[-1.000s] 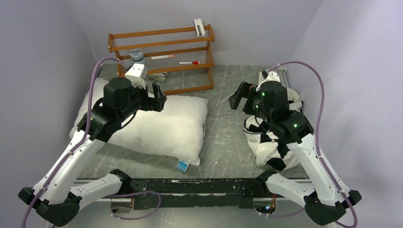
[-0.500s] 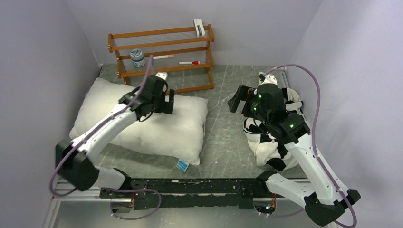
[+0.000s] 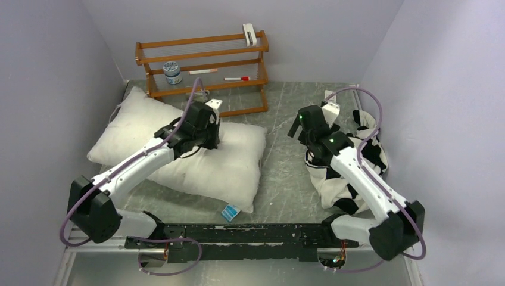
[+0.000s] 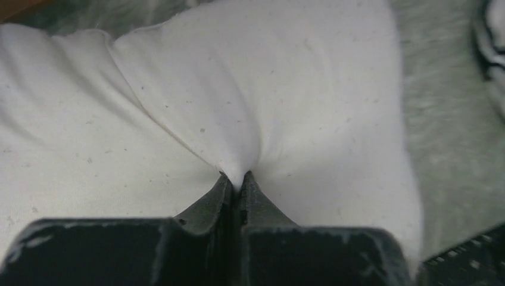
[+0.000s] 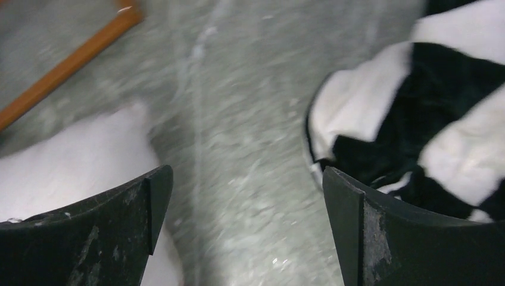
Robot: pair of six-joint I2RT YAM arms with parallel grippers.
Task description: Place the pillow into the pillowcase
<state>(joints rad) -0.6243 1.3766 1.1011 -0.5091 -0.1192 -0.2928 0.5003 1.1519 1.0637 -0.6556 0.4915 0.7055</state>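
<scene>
**Pillow** [image 3: 232, 170]: plain white, plump, rectangular, with seamed edges and faint specks. A small blue-and-white tag [image 3: 229, 212] sits at its near corner. It lies flat on the left half of the grey marbled tabletop [image 3: 286, 167], outside the pillowcase.

**Pillowcase** [image 3: 324, 179]: plush, with black-and-white checks, crumpled in a heap at the right side, apart from the pillow. Its opening cannot be made out.

**Left end effector** [image 4: 238, 182]: jaws nearly together, pinching a raised fold of the pillow's top cover.

**Right end effector** [image 5: 247, 176]: jaws wide and holding nothing, above bare tabletop between the pillow and the pillowcase.

**Wooden rack** [image 3: 202, 41]: stands at the far wall. Its shelf holds a small lidded jar [image 3: 172, 72] and a red-capped marker [image 3: 237, 78].
</scene>
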